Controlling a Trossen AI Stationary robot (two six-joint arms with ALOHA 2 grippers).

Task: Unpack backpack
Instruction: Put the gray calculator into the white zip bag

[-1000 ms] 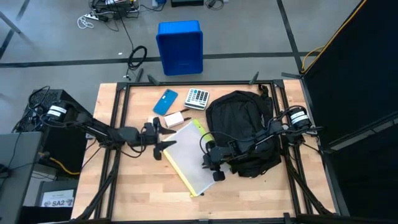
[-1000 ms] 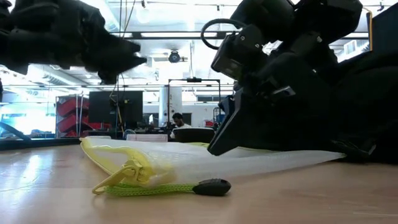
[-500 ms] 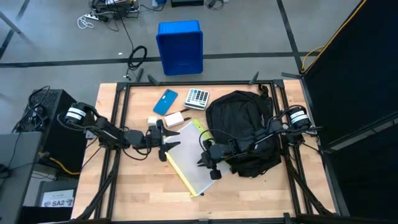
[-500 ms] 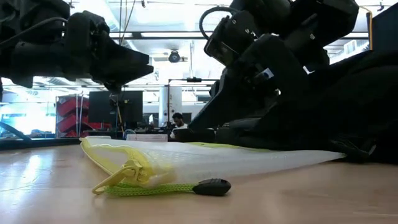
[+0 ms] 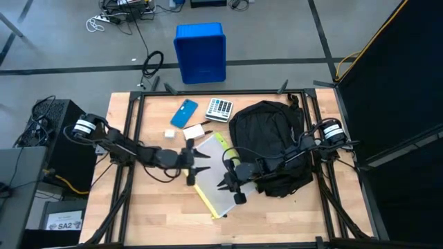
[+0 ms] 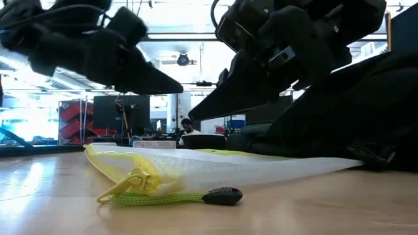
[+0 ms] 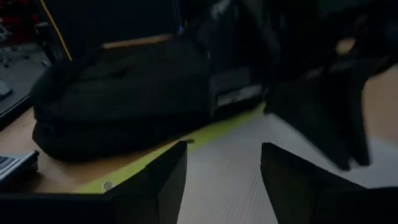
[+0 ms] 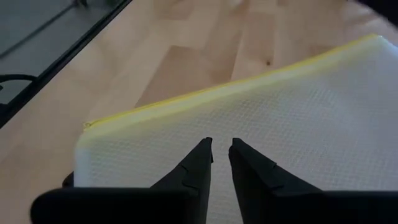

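The left arm (image 5: 118, 145) reaches from the table's left edge toward the middle, stretched low and nearly flat over the wood. Its gripper (image 5: 199, 164) hangs over the left edge of the pouch (image 5: 216, 181), a white mesh pouch with a yellow zip that lies slantwise at the table's centre. The fingers (image 7: 163, 186) stand apart with nothing between them; in the left wrist view the pouch's white mesh and yellow border show through the gap. In the low view this gripper (image 6: 171, 87) hovers above the pouch (image 6: 248, 171) and does not touch it.

Behind the left gripper, near the far edge, lie a small white block (image 5: 169, 134), a white box (image 5: 193, 131), a blue phone (image 5: 184, 113) and a calculator (image 5: 220, 108). A blue bin (image 5: 200, 52) stands on the floor beyond the table.

The right arm (image 5: 291, 153) comes from the right edge, bent across the backpack's near side, with its wrist pointing left. The right gripper (image 5: 225, 185) is over the pouch's right part, its fingers (image 8: 194, 168) drawn almost together, a narrow slit between the tips, clasping nothing; the mesh lies just past them. In the low view it hangs slanted above the pouch, tips (image 6: 196, 116) clear of it.

The backpack (image 5: 266, 135) lies flat on the table's right half, just beside the pouch's right edge, partly under the right arm.
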